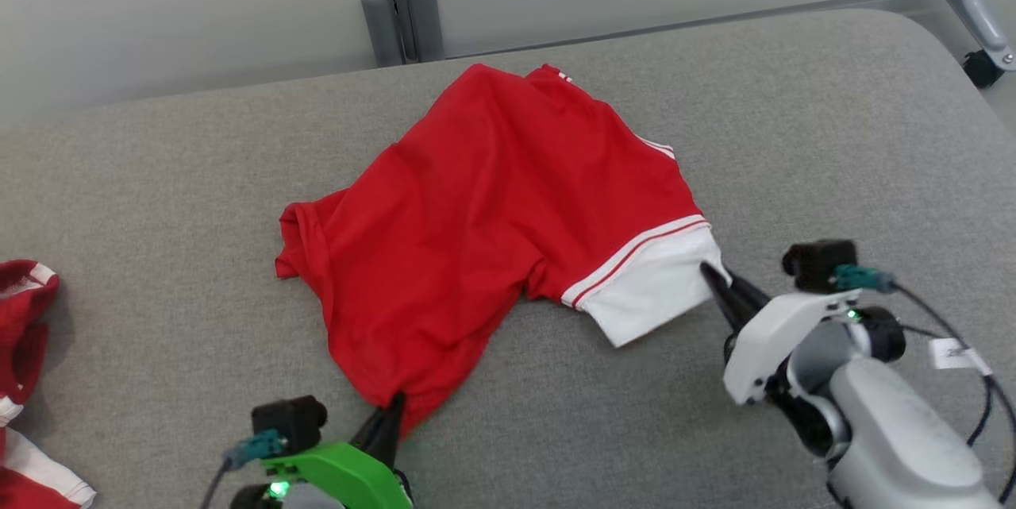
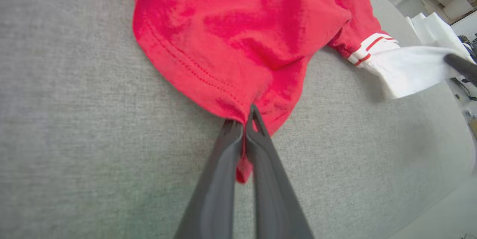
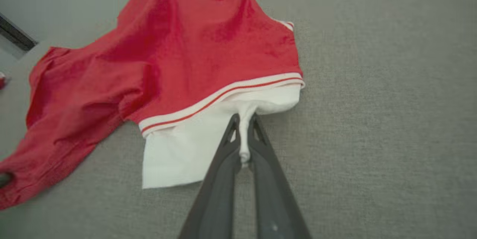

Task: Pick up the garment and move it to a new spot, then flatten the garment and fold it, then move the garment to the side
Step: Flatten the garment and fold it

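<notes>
Red fabric garment (image 1: 492, 207), one, lies between two pincers: left pincer (image 1: 396, 399) grips its hem, right pincer (image 1: 706, 271) its white cuff.

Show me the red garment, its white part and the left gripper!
red garment (image 1: 492, 199): head view, its red middle.
white part (image 1: 655, 294): head view, its middle.
left gripper (image 2: 244, 118): left wrist view, between the fingertips.

left end effector (image 1: 394, 404): cut off below | second red cloth (image 1: 20, 334): cut off left
</notes>
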Motion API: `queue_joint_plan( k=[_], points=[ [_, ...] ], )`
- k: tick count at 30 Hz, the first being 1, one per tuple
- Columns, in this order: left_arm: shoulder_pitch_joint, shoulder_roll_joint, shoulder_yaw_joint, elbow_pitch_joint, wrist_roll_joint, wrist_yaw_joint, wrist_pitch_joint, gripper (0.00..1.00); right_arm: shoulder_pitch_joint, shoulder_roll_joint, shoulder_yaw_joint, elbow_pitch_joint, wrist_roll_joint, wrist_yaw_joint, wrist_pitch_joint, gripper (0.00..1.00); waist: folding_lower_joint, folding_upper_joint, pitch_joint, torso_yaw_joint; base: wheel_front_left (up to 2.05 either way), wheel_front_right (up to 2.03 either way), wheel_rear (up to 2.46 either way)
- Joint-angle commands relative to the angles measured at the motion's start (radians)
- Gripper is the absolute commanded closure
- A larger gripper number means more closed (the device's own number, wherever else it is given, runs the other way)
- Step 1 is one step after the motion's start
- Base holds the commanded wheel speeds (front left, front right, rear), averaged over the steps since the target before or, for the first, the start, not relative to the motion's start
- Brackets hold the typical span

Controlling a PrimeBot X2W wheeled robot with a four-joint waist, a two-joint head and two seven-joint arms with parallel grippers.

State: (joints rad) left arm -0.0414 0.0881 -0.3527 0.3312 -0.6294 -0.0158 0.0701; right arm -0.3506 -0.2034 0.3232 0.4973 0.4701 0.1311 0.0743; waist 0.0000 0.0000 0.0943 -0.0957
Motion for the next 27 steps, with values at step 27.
queue_joint_plan(
  k=[27],
  points=[
    [-0.581, 0.396, 0.281, -0.813, -0.288, 0.183, 0.573, 1.00, -0.521, -0.130, -0.491, -0.637, 0.363, -0.001, 0.382, 1.00, 0.0000, 0.0000, 0.218, -0.091, 0.00, 0.00, 0.00]
  ],
)
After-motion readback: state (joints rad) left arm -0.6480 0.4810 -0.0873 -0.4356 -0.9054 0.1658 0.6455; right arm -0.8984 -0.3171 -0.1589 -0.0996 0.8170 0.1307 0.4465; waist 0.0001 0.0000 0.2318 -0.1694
